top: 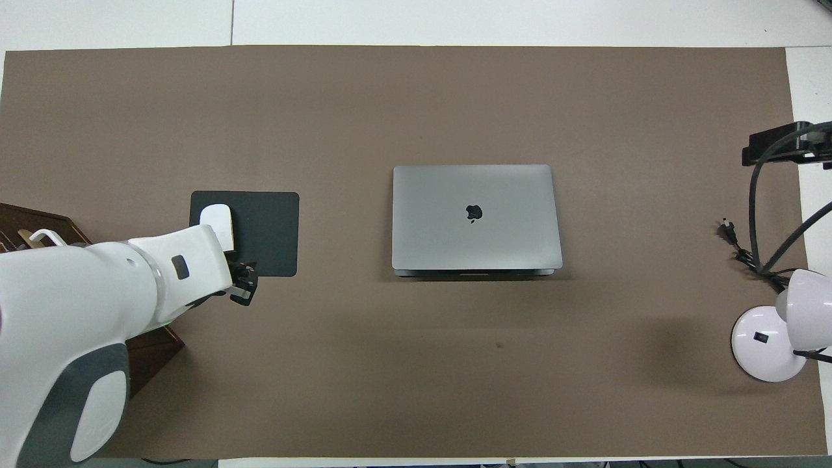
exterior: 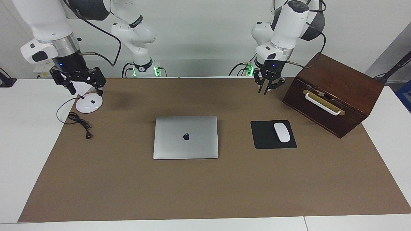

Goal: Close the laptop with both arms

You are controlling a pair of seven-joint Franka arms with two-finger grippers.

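Note:
The silver-grey laptop (exterior: 186, 137) lies shut and flat on the brown mat in the middle of the table, its lid with the dark apple logo facing up; it also shows in the overhead view (top: 476, 218). My left gripper (exterior: 266, 87) hangs in the air over the mat between the mouse pad and the robots, beside the wooden box, and it shows in the overhead view (top: 244, 289) too. My right gripper (exterior: 84, 87) is open and empty, raised over the white lamp at the right arm's end. Neither gripper touches the laptop.
A black mouse pad (exterior: 265, 139) with a white mouse (exterior: 281, 132) lies beside the laptop toward the left arm's end. A dark wooden box (exterior: 334, 93) with a white handle stands near it. A white desk lamp (exterior: 89, 104) and its black cable (exterior: 78, 122) sit at the right arm's end.

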